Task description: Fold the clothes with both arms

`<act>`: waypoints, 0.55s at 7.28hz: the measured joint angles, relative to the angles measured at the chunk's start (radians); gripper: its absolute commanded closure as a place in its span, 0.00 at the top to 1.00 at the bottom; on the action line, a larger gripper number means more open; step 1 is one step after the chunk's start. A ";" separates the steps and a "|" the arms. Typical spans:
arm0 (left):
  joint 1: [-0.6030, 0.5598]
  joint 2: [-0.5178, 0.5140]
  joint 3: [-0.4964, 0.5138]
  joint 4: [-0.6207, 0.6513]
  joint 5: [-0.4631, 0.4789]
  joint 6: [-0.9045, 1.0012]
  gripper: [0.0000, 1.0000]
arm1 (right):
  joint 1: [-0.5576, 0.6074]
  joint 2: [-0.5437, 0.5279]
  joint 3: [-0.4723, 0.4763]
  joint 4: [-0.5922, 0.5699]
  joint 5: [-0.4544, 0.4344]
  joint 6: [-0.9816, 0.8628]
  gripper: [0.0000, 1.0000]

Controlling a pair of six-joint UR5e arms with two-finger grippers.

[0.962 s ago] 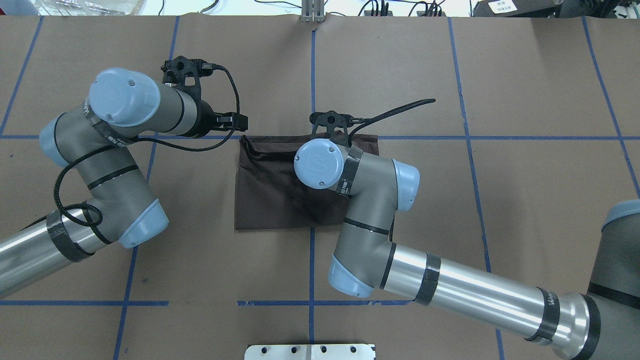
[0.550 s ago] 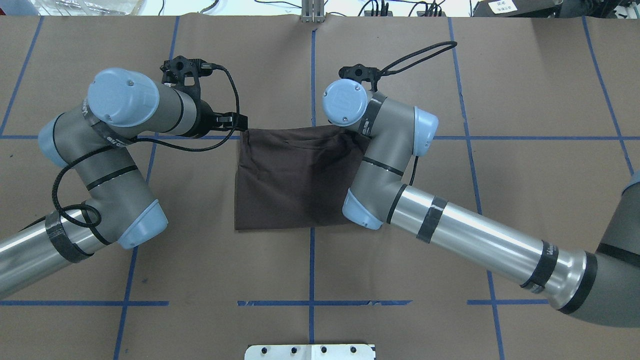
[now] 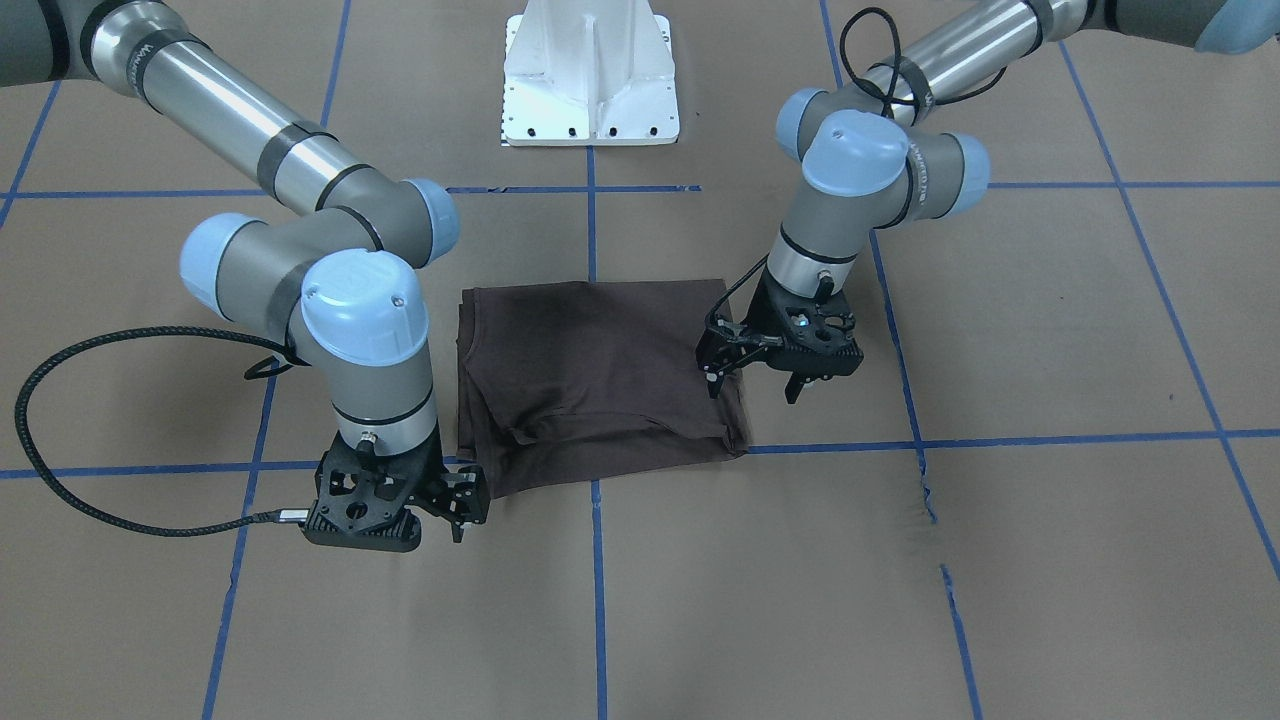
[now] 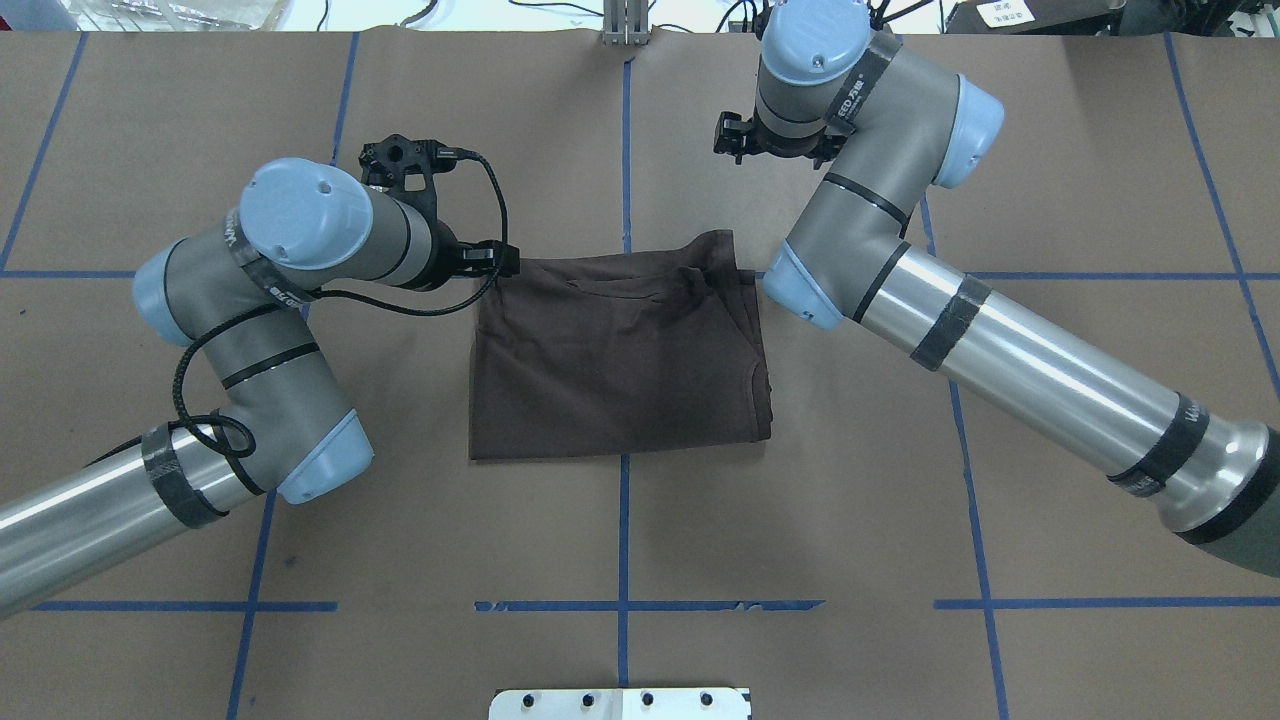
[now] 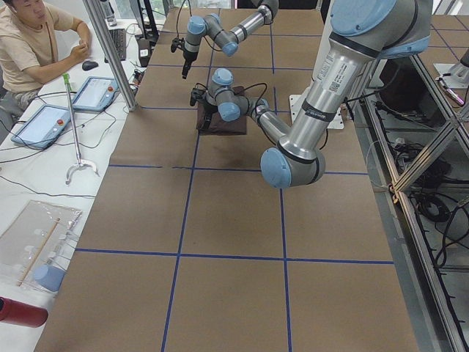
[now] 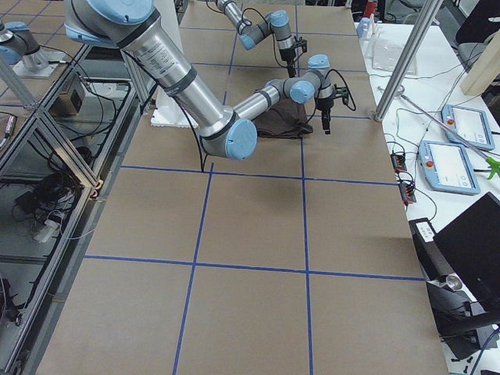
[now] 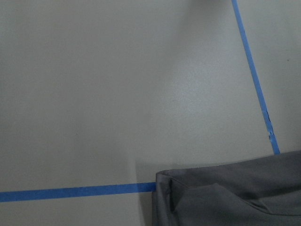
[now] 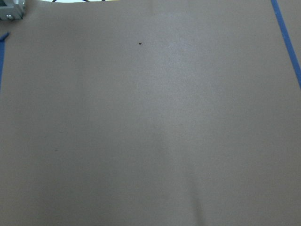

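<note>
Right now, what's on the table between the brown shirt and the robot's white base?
Only bare brown paper crossed by blue tape lies between the shirt and the base. The overhead view shows it most plainly.

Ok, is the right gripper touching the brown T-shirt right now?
Apart. The overhead view shows the right gripper over bare paper, with a clear gap to the T-shirt's far edge. The right wrist camera sees only paper, no fabric.

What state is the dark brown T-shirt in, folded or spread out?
Folded: the T-shirt is a compact rectangle with stacked layers showing along one edge.
</note>
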 measured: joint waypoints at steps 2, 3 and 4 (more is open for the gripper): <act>0.045 -0.030 0.049 0.001 0.043 -0.002 1.00 | 0.001 -0.024 0.038 0.002 0.018 -0.005 1.00; 0.058 -0.051 0.085 0.001 0.057 -0.003 1.00 | 0.000 -0.027 0.042 0.001 0.020 -0.006 1.00; 0.060 -0.069 0.126 0.001 0.072 0.000 1.00 | 0.000 -0.028 0.044 0.001 0.022 -0.008 1.00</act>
